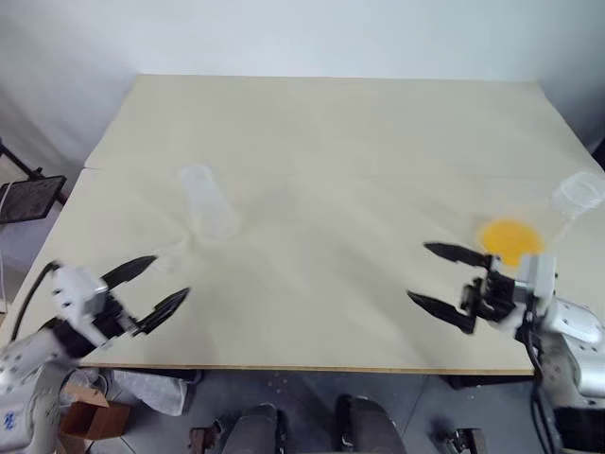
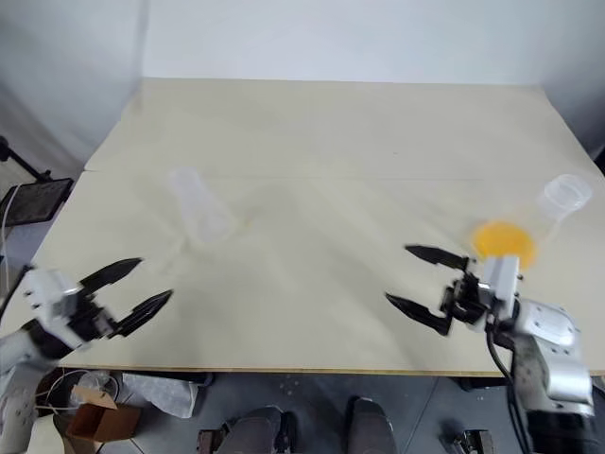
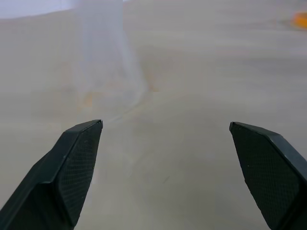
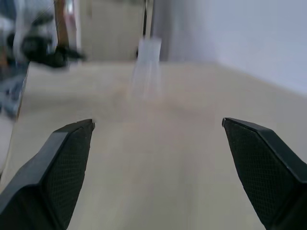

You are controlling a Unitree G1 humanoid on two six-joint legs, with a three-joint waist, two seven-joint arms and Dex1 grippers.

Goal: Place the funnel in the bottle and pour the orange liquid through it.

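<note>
Left eye view, one bottle (image 1: 206,202), one table (image 1: 340,142)

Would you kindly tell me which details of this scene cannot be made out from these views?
- Small transparent plastic funnel: too faint against the pale wooden table to locate.
- Tall transparent flask-like bottle: smeared in the left wrist view.
- Bright orange liquid: its vessel's clear walls barely show in the head views.

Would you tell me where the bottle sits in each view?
Left eye view: the bottle, left half of the table.
Right eye view: same place.
Left wrist view: near, beyond the left gripper.
Right wrist view: far, beyond the right gripper.
Shared landmark: the table.
</note>
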